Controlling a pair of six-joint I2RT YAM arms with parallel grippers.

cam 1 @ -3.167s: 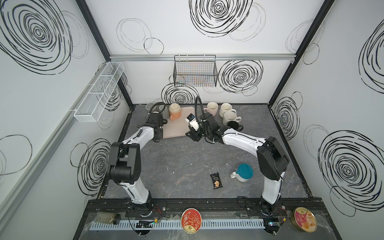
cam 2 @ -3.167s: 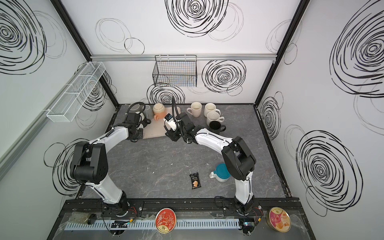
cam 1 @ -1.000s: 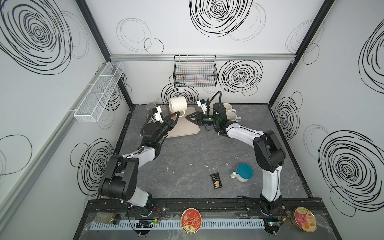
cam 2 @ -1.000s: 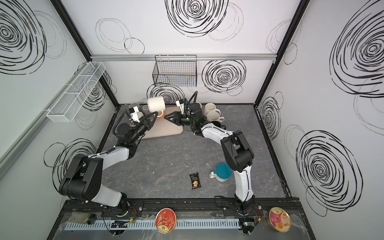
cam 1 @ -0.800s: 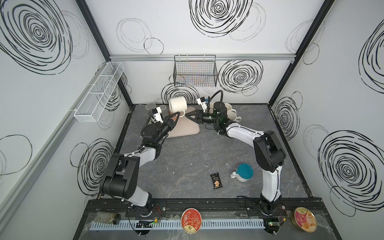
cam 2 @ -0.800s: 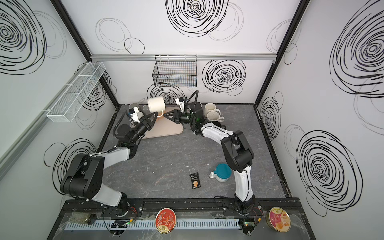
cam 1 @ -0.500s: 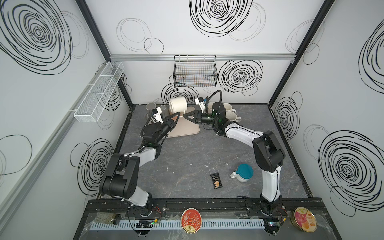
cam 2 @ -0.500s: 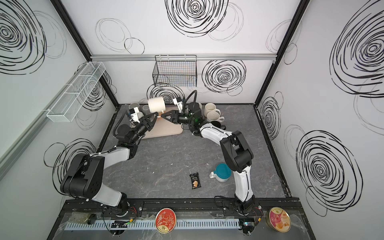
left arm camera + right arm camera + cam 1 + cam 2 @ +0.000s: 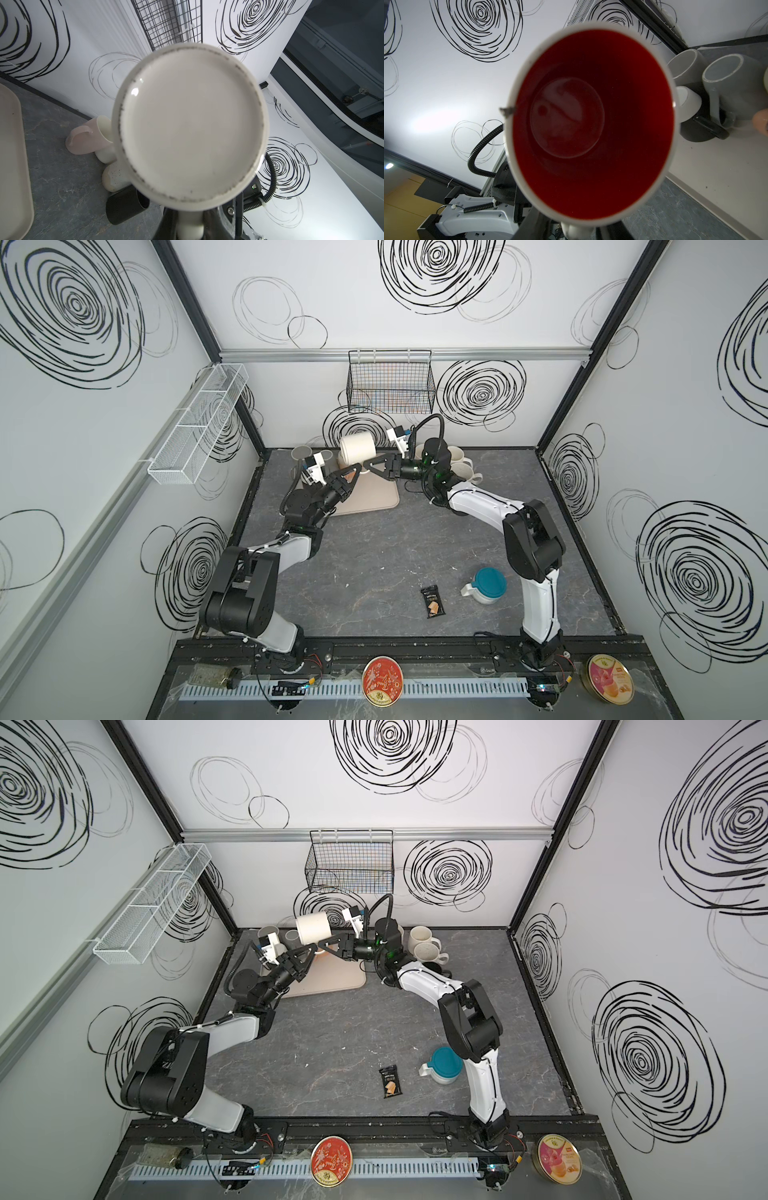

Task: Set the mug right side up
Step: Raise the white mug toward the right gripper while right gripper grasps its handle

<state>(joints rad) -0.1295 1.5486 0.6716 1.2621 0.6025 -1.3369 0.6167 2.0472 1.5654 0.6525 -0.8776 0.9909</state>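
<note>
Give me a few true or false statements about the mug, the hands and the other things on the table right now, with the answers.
The mug is off the table, lying on its side. True.
The mug's inside is blue. False: the right wrist view shows it red.
The left hand is shut on the mug's handle. True.
The teal-lidded jug sits on the beige tray. False: it stands on the table, apart from the tray.
</note>
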